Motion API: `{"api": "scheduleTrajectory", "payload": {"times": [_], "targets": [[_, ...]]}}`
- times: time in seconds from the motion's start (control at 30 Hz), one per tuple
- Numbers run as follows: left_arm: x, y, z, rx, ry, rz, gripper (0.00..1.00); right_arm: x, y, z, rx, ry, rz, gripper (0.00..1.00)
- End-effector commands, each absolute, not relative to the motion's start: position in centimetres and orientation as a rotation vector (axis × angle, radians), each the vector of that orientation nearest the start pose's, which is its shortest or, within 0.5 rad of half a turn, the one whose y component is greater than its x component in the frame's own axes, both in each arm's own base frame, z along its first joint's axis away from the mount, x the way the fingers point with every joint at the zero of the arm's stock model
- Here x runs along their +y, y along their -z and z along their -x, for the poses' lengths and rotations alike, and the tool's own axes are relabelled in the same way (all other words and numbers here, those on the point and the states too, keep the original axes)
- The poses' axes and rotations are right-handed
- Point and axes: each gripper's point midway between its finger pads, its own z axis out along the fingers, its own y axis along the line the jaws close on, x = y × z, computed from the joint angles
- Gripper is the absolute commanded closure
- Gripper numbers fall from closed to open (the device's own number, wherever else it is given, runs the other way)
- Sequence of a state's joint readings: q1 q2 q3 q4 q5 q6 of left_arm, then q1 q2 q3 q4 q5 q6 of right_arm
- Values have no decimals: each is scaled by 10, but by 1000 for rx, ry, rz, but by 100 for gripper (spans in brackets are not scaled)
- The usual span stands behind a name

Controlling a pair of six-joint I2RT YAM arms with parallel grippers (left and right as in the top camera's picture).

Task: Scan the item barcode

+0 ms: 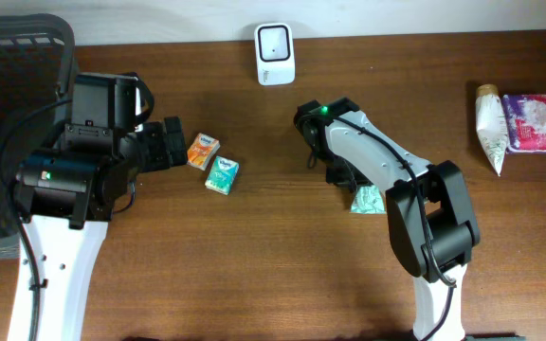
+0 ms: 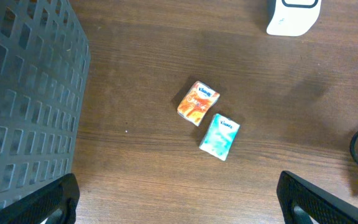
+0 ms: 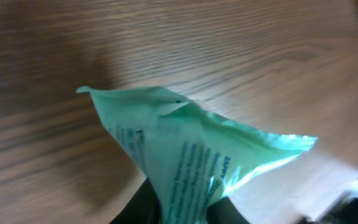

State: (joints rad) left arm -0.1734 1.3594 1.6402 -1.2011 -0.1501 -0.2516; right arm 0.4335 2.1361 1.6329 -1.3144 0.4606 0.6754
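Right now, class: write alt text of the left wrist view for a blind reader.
An orange tissue pack and a teal tissue pack lie side by side on a wooden table. A black mesh basket fills the left, a white device sits top right. The left tool is open.

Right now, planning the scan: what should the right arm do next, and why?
Probably set the green packet down on the table and let go: the right gripper pinches it low by the table, well short of the scanner.

White-and-black arms [image 1: 373, 156], green status lights [image 1: 324, 111]
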Motion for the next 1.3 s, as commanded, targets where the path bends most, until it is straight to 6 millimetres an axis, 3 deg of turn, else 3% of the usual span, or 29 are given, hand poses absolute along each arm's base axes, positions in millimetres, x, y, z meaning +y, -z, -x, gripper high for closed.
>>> {"api": "scheduleTrajectory", "payload": {"times": [0.0, 0.03, 0.1, 0.23, 0.37, 0.43, 0.47, 0.53, 0.6, 0.7, 0.8, 1.0, 1.27], "targets": [[-30, -307, -331, 2459, -7, 174, 1, 100, -39, -345, 3081, 592, -328, 65], [-30, -307, -331, 2459, -7, 174, 1, 109, -36, -345, 3114, 522, -275, 61], [-30, -307, -331, 2459, -7, 174, 1, 131, -30, -343, 3183, 347, -148, 39], [-30, -307, -331, 2459, -7, 174, 1, 171, -30, -331, 3271, 73, -116, 32], [-30, -307, -331, 2459, -7, 174, 1, 218, -49, -323, 3322, -288, -45, 25], [-30, -307, -331, 2459, -7, 174, 1, 247, -75, -319, 3322, -529, 66, 17], [-30, -307, -331, 2459, -7, 174, 1, 249, -85, -320, 3315, -544, 82, 14], [-30, -307, -331, 2459, -7, 174, 1, 237, -98, -330, 3283, -421, 124, 11], [-30, -307, -331, 2459, -7, 174, 1, 207, -97, -338, 3274, -201, 90, 11], [-30, -307, -331, 2459, -7, 174, 1, 171, -96, -345, 3286, -69, -5, 11], [-30, -307, -331, 2459, -7, 174, 1, 162, -96, -347, 3294, -68, -52, 7], [-30, -307, -331, 2459, -7, 174, 1, 163, -95, -357, 3252, -79, -54, 1], [-30, -307, -331, 2459, -7, 174, 1, 123, -95, -368, 3247, 3, -104, 1]]}}
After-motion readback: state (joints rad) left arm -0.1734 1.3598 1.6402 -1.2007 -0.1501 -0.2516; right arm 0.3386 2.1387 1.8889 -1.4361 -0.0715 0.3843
